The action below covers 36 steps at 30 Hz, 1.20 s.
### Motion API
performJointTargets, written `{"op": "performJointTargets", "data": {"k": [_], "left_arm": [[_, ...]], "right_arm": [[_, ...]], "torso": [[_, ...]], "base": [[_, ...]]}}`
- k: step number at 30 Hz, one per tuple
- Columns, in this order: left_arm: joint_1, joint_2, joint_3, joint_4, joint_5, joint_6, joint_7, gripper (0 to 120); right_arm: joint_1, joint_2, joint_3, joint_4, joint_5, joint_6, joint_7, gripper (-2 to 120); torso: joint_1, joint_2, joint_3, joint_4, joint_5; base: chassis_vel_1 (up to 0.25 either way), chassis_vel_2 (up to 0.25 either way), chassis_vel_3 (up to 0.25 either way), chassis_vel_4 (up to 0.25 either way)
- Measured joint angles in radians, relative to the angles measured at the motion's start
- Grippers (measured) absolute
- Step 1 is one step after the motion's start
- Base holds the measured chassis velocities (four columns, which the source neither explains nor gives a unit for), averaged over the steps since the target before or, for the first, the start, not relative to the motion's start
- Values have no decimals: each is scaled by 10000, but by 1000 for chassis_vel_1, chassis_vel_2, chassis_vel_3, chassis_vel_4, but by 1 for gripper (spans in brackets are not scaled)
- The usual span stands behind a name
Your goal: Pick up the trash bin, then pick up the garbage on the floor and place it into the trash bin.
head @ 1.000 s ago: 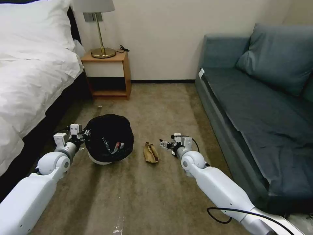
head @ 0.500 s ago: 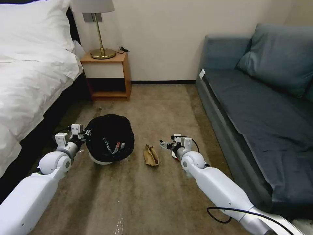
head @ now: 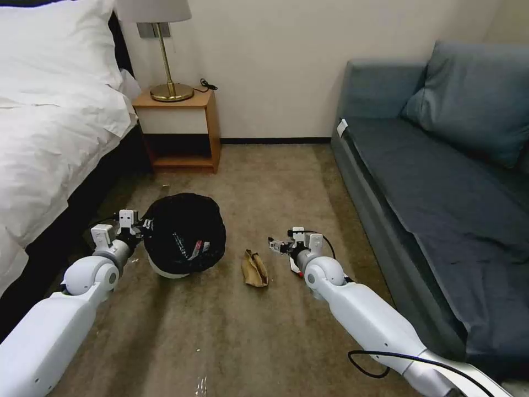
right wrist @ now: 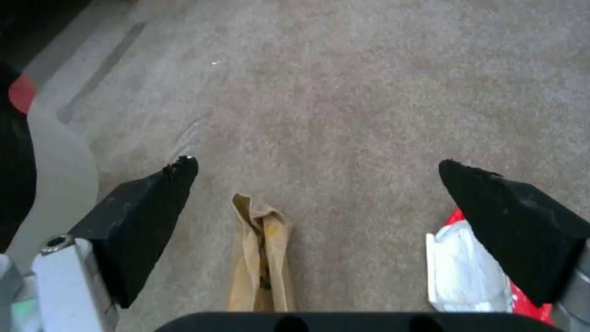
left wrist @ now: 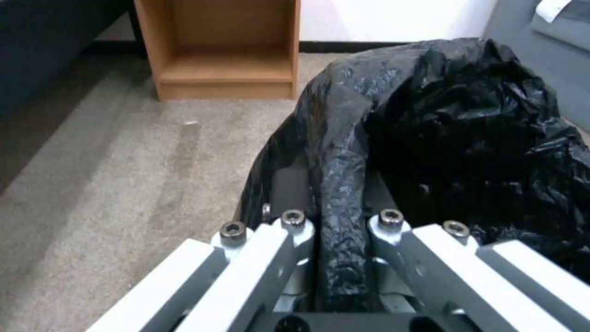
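In the right wrist view the right gripper (right wrist: pixel 316 170) has its jaws spread wide apart over bare carpet, holding nothing, with the brown paper bag (right wrist: pixel 261 258) lying on the floor between them at the lower middle of the frame and a red-and-white packet (right wrist: pixel 467 272) under the tip at lower right. In the left wrist view the left gripper (left wrist: pixel 335 221) has its jaws clamped together on the black-bagged rim of the bin (left wrist: pixel 455 138), which fills the right of that frame. In the head view the bin (head: pixel 184 234) sits left of centre, the paper bag (head: pixel 254 269) just right of it at centre, and the right gripper (head: pixel 278 244) just beyond and right of the bag, low over the floor (head: pixel 248 342). The step in hand looks like picking up the paper bag. To do it well, the right gripper should probably centre the bag between its tips, keeping the packet outside them, drop until the tips nearly brush the carpet, and close across the bag's narrow width; crumpled paper crushes easily, so a light squeeze should do. The left should hold the bin steady with its mouth open toward the right arm. A pinch on the liner alone could slip
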Motion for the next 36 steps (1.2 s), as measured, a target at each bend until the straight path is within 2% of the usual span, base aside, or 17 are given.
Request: {"op": "performJointTargets", "data": {"k": [36], "left_arm": [[28,76,-11,-84,-36,0,32,4]], "right_arm": [[-226,45,84,-92,-264,48,-25,100]], "torso": [[0,0,0,0,0]], "base": [[-58,60,53,-56]]}}
